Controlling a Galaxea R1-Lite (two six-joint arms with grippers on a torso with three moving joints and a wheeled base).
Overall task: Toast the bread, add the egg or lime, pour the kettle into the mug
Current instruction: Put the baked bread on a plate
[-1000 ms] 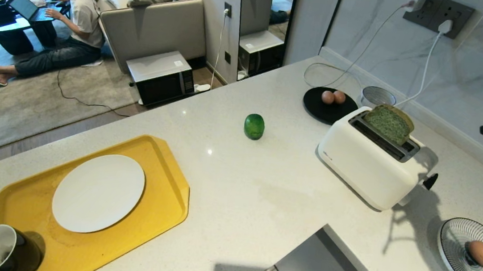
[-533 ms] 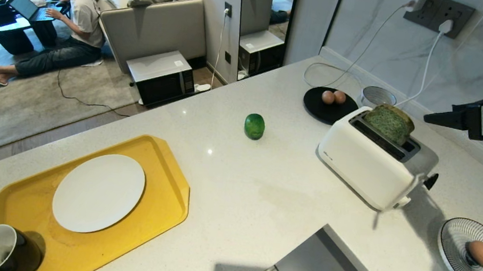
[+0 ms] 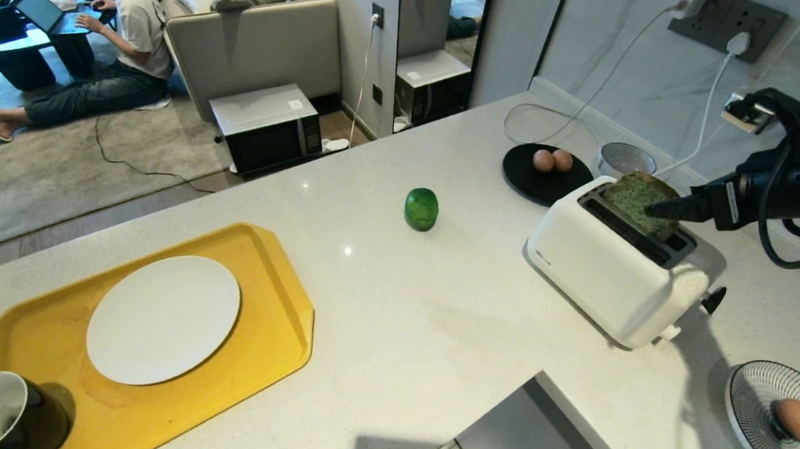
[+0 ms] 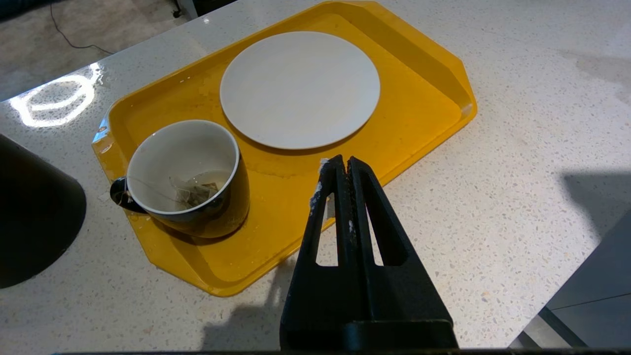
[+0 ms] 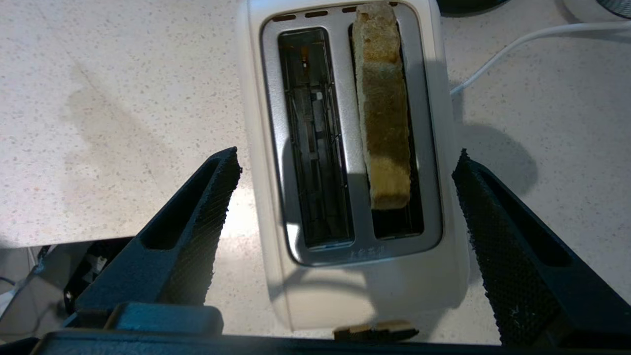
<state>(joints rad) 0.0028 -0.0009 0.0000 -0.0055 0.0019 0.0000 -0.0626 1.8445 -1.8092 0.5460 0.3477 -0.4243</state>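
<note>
Above the white toaster (image 5: 355, 148), the right end effector (image 5: 345, 197) hangs with its fingers spread wide, holding nothing. Below it the bread (image 5: 382, 103) stands upright in the slot nearer the wall. Off to the left, the left end effector (image 4: 343, 165) is closed over the table (image 4: 517, 123), beside the yellow tray (image 4: 434, 84) carrying the mug (image 4: 190, 180).

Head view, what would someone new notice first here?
The white toaster by the wall, with the bread standing up out of one slot and the right tool spread wide above it. Next, the yellow tray at the near-left, holding a white plate.
</note>
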